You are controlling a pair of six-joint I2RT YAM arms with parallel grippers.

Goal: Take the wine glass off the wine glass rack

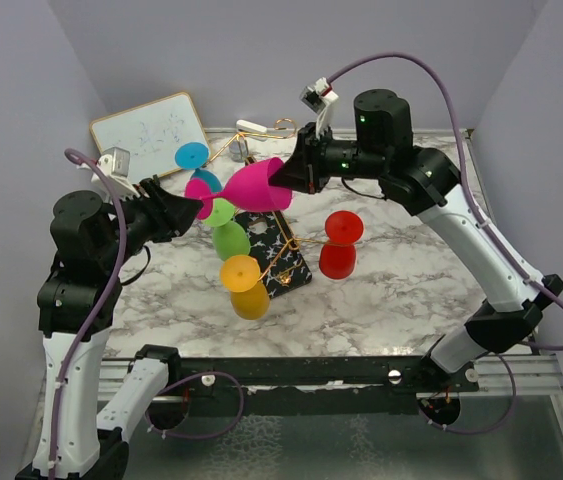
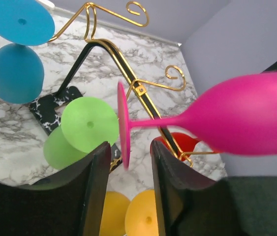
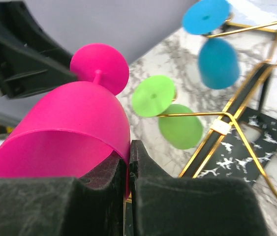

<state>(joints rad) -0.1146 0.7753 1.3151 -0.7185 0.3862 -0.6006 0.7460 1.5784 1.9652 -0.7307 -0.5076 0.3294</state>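
A magenta wine glass (image 1: 256, 186) lies on its side in the air above the wine glass rack (image 1: 279, 255), a gold wire stand on a black speckled base. My right gripper (image 1: 283, 180) is shut on the glass's rim, one finger inside the bowl, as the right wrist view (image 3: 129, 147) shows on the glass (image 3: 74, 118). My left gripper (image 1: 196, 207) is open at the glass's foot. In the left wrist view the foot's lower edge (image 2: 123, 123) hangs between the spread fingers of the left gripper (image 2: 130, 150) without touching them. Gold rack arms (image 2: 153, 86) pass behind the stem.
Blue (image 1: 192, 155), green (image 1: 229, 238) and yellow (image 1: 248, 290) glasses hang upside down on the rack. A red glass (image 1: 340, 245) hangs upside down on the rack's right side. A framed whiteboard (image 1: 151, 130) leans at the back left.
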